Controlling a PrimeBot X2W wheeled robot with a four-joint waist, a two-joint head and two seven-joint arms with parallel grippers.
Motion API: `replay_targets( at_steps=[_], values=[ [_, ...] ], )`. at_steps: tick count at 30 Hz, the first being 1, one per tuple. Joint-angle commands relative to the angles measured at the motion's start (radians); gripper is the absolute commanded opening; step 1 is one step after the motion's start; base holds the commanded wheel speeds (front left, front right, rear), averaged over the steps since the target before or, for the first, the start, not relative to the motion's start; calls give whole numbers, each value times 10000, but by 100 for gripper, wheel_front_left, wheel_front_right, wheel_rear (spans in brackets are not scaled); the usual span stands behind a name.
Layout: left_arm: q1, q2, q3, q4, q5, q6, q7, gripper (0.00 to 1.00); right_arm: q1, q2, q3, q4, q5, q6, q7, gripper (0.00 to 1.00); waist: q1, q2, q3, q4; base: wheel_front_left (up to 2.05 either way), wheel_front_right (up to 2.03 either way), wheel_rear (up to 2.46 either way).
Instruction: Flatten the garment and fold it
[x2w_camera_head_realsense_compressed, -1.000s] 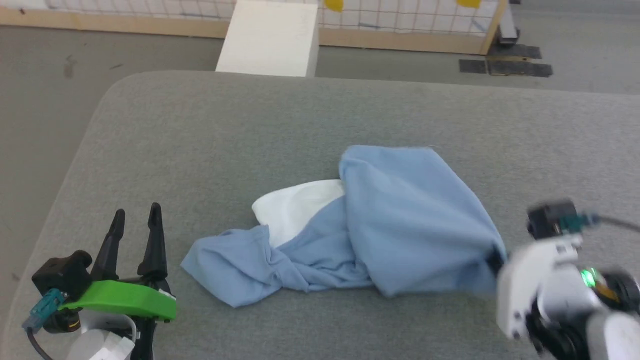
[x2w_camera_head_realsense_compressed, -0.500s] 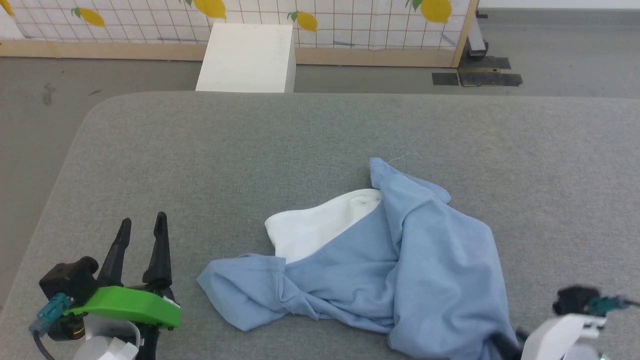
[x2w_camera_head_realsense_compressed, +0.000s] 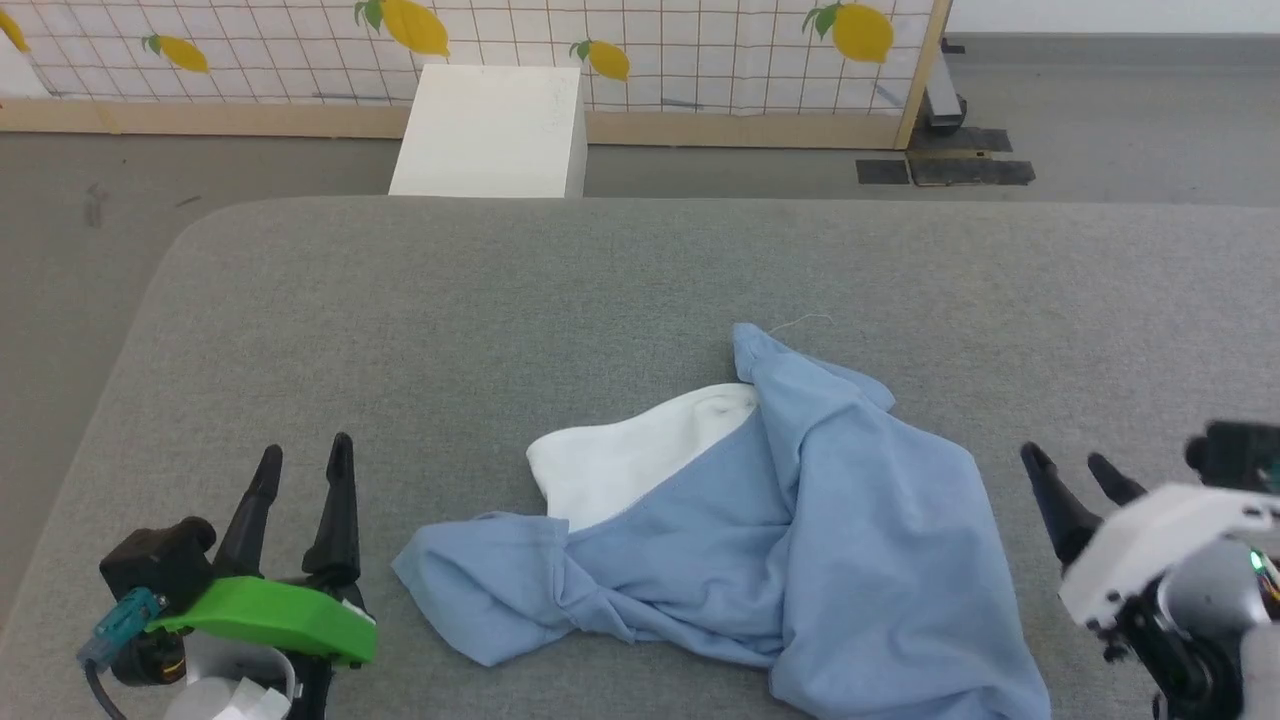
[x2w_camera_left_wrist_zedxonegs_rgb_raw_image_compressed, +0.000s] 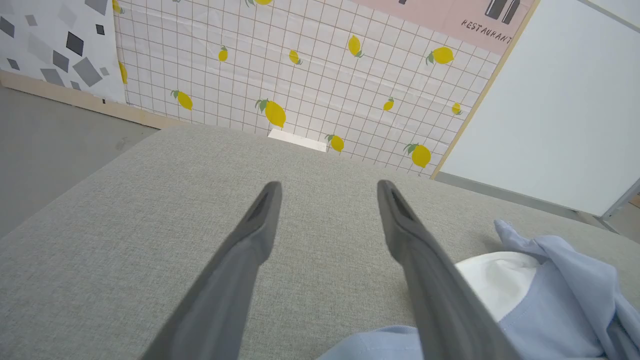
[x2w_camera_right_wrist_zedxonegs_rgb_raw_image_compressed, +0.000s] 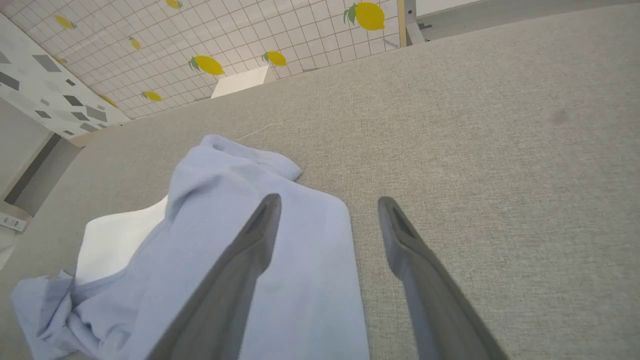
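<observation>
Head view: one crumpled garment (x2w_camera_head_realsense_compressed: 850, 530)

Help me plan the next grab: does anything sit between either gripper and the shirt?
Nothing visible does. Bare grey padding separates the left gripper from the crumpled left end of the shirt, and the right gripper sits just off the shirt's right edge. Both have open jaws.
</observation>
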Motion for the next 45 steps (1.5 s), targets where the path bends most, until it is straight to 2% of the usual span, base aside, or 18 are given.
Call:
replay_targets(
  at_steps=[1, 7, 14, 19, 25, 26, 27, 28, 35, 40, 45],
  values=[
    [62, 31, -40, -54, 21, 16, 21, 100, -480, 5, 100, 132, -257, -13, 234, 100, 0, 37, 109, 29, 0, 0, 0],
    [-322, 181, -87, -352, -14, -43, -5, 100, -2183, -25, 1026, 875, -2164, -13, 2034, 100, 0, 37, 878, 246, 0, 0, 0],
    [-874, 385, -150, -526, -222, -163, -106, 100, -3669, -693, 2197, 2162, -3467, -13, 3698, 100, 0, 37, 2025, 694, 0, 0, 0],
    [-1116, 481, -238, -415, -317, -220, -205, 100, -3909, -904, 2864, 2986, -3604, -13, 4445, 100, 0, 37, 2393, 920, 0, 0, 0],
    [-1180, 552, -267, -231, -386, -251, -295, 100, -3650, -939, 3475, 3365, -2973, -13, 5368, 100, 0, 37, 2387, 941, 0, 0, 0],
    [-1175, 556, -262, -189, -393, -254, -306, 100, -3619, -951, 3491, 3350, -2858, -13, 5456, 47, 0, 37, 2327, 905, 0, 0, 0],
    [-1168, 556, -268, -162, -392, -256, -313, 100, -3615, -980, 3512, 3295, -2763, -13, 5444, 4, 0, 37, 2272, 872, 0, 0, 0],
    [-1161, 551, -274, -138, -393, -258, -321, 100, -3619, -1016, 3496, 3201, -2664, -13, 5395, 0, 0, 37, 2196, 828, 0, 0, 0],
    [-1023, 534, -333, -84, -329, -235, -346, 100, -3704, -949, 2425, 2035, -2345, -13, 4491, 0, 0, 37, 1597, 417, 0, 0, 0],
    [-882, 499, -401, -136, -286, -149, -330, 100, -3111, -752, 757, 721, -2535, -13, 4015, 0, 0, 37, 1193, 95, 0, 0, 0],
    [-758, 450, -474, -210, -300, -80, -297, 100, -1326, -332, -1219, -520, -2622, -13, 4134, 0, 0, 37, 1050, -142, 0, 0, 0]
  ],
)
